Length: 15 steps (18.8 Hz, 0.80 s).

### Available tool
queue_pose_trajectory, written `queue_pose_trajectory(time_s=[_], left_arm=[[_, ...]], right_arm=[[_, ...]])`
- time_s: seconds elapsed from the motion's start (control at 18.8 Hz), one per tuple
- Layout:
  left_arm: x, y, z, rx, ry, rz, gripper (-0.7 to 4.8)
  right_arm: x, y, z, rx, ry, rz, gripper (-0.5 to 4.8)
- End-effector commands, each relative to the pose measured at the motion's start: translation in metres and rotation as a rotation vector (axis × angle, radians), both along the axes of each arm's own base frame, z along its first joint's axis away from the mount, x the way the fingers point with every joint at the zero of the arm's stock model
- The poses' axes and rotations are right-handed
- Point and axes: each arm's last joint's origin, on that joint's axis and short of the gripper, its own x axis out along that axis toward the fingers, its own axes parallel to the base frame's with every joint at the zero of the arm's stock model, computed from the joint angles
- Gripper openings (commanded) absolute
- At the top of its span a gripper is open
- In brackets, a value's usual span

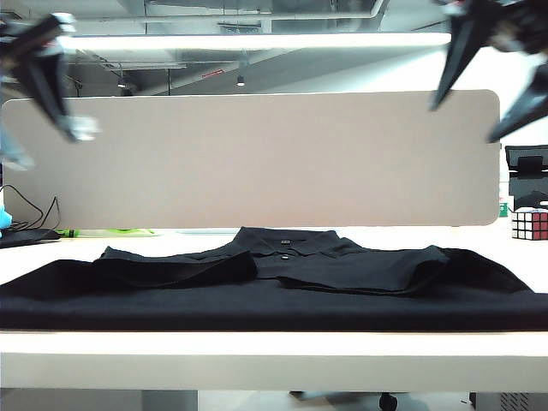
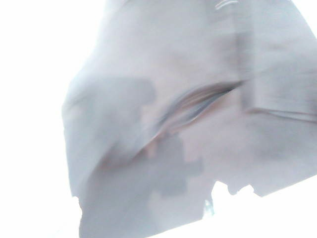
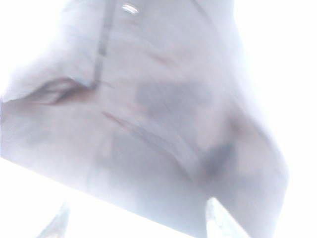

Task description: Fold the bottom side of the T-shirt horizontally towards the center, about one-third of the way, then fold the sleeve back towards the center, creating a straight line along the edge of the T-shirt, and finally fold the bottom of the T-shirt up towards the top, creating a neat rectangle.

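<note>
The black T-shirt (image 1: 274,295) lies flat across the white table (image 1: 274,351), its buttoned collar (image 1: 287,244) at the far side. Both sleeves (image 1: 171,270) are laid in over the chest. A long straight black edge (image 1: 274,327) runs along the near side; I cannot tell whether it is the bottom of the T-shirt or a fold. My left gripper (image 1: 47,145) hangs high at the upper left, blurred, open and empty. My right gripper (image 1: 467,120) is high at the upper right, open and empty. Both wrist views are washed out; the right one shows spread fingertips (image 3: 220,220).
A beige partition panel (image 1: 257,154) stands behind the table. A Rubik's cube (image 1: 529,224) sits at the far right. Cables and a blue object (image 1: 4,218) lie at the far left, with a green item (image 1: 111,231) beside them.
</note>
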Motion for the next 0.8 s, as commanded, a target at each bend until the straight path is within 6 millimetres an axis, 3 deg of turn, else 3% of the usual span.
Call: queue_pose_trajectory(time_s=[0.05,0.16,0.32,0.59,0.8], left_arm=[[-0.023,0.021,-0.029,-0.065,0.11,0.112,3.1],[-0.036,0.025,-0.062,-0.06,0.216,0.119,3.11],[-0.044,0.025,-0.088,-0.051,0.239,0.126,3.11],[-0.042,0.026,-0.094,-0.001,0.211,0.137,3.1],[-0.038,0.026,-0.097,-0.024,0.214,0.169,3.1]], right_arm=[[-0.033,-0.016,-0.017,0.047,0.022,-0.083,3.67],[-0.051,-0.023,-0.042,0.038,0.072,-0.117,3.67],[-0.061,-0.028,-0.07,0.034,0.137,-0.146,3.67],[-0.067,-0.04,-0.098,0.048,0.185,-0.208,3.59],[-0.066,-0.044,-0.098,0.056,0.174,-0.228,3.55]])
